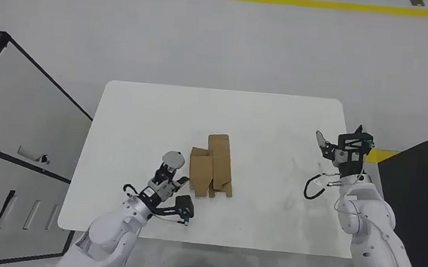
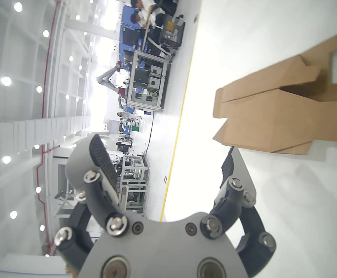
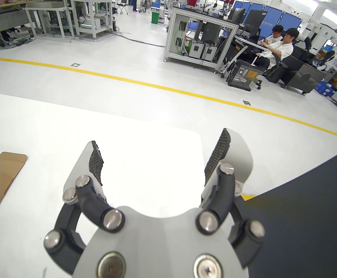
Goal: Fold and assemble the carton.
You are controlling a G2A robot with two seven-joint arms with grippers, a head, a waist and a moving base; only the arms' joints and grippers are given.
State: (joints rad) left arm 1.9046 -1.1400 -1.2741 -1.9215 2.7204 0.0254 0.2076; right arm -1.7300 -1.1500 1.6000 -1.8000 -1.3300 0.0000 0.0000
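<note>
Left claw [image 2: 163,147] is seen nearest, spread wide and empty, with the carton [image 1: 213,166] lying just beside it on the counter [image 1: 275,123], long axis running away from the robot. Right claw [image 3: 159,142], also wide, is held well apart, so the left is judged better placed.

Robotics lab in large open hall. White floor [image 3: 131,58] crossed by yellow line [image 3: 158,86]. Metal-frame racks [image 3: 200,31] packed with electronics and cables. Monitors [image 3: 255,18] on desks, blue partitions [image 3: 288,17] behind. Another robot arm [image 2: 105,77] farther off. Rows of ceiling lights [image 2: 5,81]. White worktop [image 1: 275,123] standing on open floor.
</note>
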